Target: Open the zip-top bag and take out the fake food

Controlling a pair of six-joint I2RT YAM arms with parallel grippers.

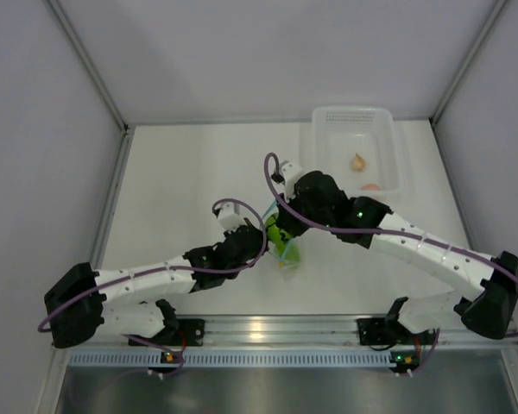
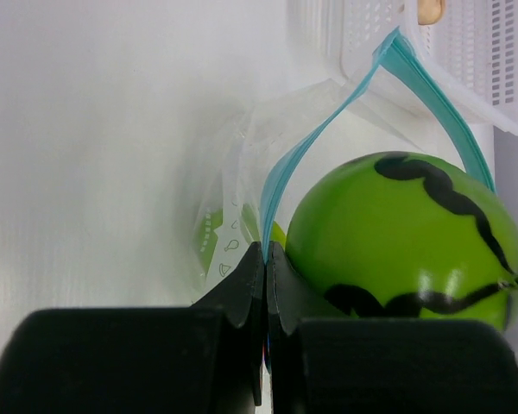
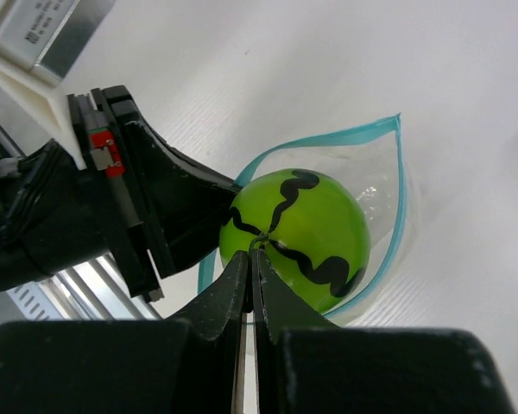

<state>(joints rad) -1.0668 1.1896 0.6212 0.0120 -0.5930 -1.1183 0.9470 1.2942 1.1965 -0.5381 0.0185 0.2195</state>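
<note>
The zip-top bag (image 1: 290,254) lies mid-table with its mouth open. My left gripper (image 2: 267,248) is shut on the bag's light blue zip strip (image 2: 304,153) at one side of the mouth. My right gripper (image 3: 250,253) is shut on the thin stem of the green ball (image 3: 306,231), which has dark zigzag lines and sits in the bag's mouth, ringed by the blue strip (image 3: 401,198). The ball fills the right of the left wrist view (image 2: 397,233). A lime-green piece (image 2: 209,243) shows inside the bag. In the top view both grippers meet over the bag, the left (image 1: 257,238) and the right (image 1: 281,224).
A white translucent basket (image 1: 388,138) stands at the back right, just beyond the bag, with two peach pieces (image 1: 359,161) in it. Its wall (image 2: 475,69) is close behind the ball in the left wrist view. Grey walls enclose the table on three sides.
</note>
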